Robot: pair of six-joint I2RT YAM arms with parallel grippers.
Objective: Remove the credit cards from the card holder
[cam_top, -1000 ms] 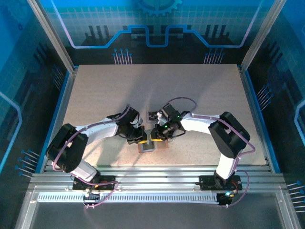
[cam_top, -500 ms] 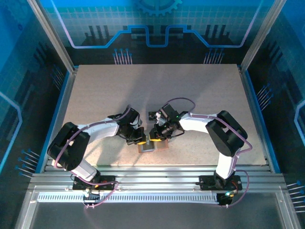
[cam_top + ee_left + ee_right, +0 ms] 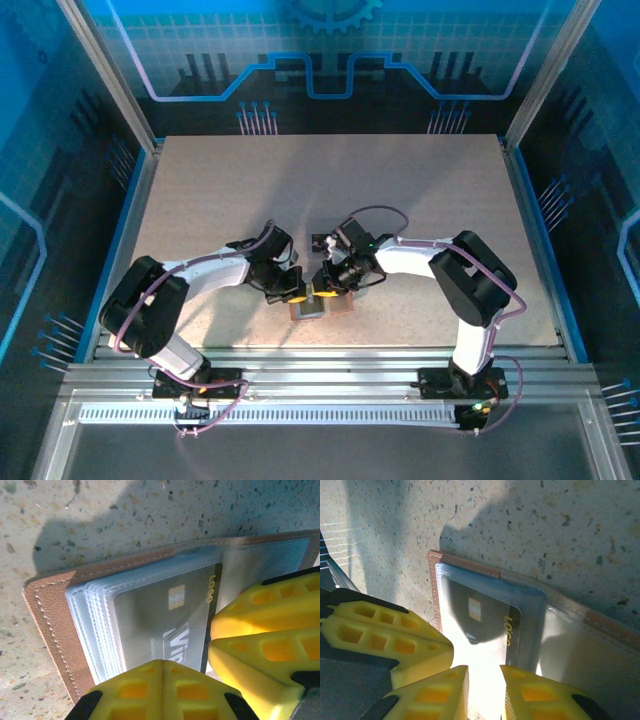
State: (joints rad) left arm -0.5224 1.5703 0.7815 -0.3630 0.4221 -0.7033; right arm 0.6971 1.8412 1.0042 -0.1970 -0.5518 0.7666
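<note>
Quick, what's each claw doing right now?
Left gripper: closed, holding nothing, over the card holder.
Right gripper: nearly closed at the credit card; grip cannot be told.

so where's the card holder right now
The card holder lies open on the table, centred near its front edge, with the left gripper and right gripper close together over it.

salmon card holder (image 3: pixel 50 611), grey card (image 3: pixel 155 617), speckled table (image 3: pixel 150 510)

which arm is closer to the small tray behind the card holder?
Right. The right arm passes just right of the small tray; the left arm is farther off to its left.
</note>
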